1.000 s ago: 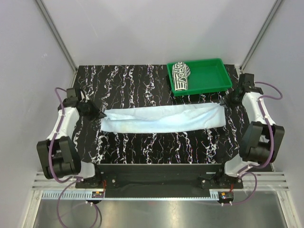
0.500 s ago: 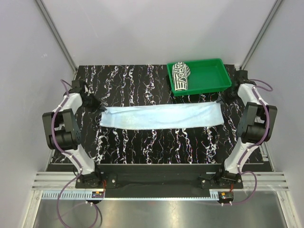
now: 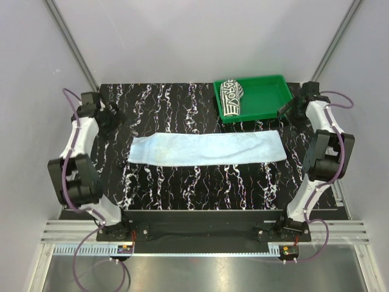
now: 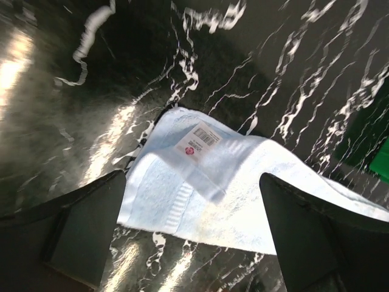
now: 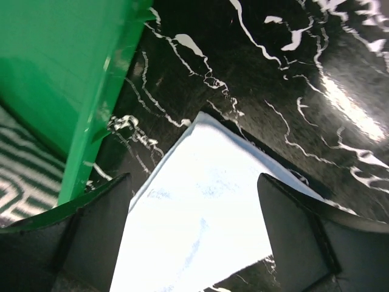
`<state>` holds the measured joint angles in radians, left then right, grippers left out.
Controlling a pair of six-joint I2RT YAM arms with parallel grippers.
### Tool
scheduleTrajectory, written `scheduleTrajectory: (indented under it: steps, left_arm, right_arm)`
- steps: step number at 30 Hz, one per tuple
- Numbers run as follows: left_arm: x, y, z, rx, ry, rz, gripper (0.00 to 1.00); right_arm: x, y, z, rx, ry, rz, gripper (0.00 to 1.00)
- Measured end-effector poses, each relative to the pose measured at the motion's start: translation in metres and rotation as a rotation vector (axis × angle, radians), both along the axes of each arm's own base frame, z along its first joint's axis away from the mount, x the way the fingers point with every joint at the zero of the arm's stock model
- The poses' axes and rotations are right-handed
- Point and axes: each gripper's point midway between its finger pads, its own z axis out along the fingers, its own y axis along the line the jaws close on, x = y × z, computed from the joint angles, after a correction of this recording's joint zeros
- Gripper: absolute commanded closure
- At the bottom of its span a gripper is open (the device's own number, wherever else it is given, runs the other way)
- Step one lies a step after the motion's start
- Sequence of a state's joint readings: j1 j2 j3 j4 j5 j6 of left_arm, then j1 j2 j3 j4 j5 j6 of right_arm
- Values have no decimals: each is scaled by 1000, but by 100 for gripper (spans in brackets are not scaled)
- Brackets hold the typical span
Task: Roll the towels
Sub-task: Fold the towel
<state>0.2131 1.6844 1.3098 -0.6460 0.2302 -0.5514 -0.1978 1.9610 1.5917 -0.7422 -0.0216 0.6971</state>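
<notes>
The pale blue towel (image 3: 206, 149) lies flat as a long folded strip across the middle of the table. Its left end, with a white label (image 4: 197, 141), shows below my left gripper (image 4: 191, 179). Its right corner (image 5: 206, 213) lies below my right gripper (image 5: 193, 179). Both grippers are open with nothing between their fingers. My left gripper (image 3: 115, 117) hovers just off the towel's left end and my right gripper (image 3: 284, 110) just off the right end. The green-and-white striped towel (image 3: 231, 97) lies rolled in the green tray (image 3: 270, 97).
The green tray's wall (image 5: 97, 91) stands close to the left of my right gripper, with the striped roll (image 5: 18, 170) behind it. The table (image 3: 182, 182) is black marble-patterned. Grey walls close in on both sides.
Both grippers have gone from shut to open and let go of the blue towel's ends. They have drawn back toward the far side. The towel has settled flat.
</notes>
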Motion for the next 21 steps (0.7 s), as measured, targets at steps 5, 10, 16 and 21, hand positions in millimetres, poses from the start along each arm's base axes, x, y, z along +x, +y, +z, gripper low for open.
scheduleTrajectory:
  steps: [5,10,16,21]
  left_arm:
    - [-24,3,76,216,-212,0,1]
    - [-42,-27,86,263,-271,-121,2]
    - [-62,-79,27,288,-96,-378,1]
    - [-70,-79,19,305,-70,-422,1]
  right_arm:
    - [-29,-2,49,-65,-91,5,8]
    - [-82,14,57,-45,-142,39,9]
    - [-138,24,-10,77,10,29,18]
    - [-145,18,-22,109,32,-3,30]
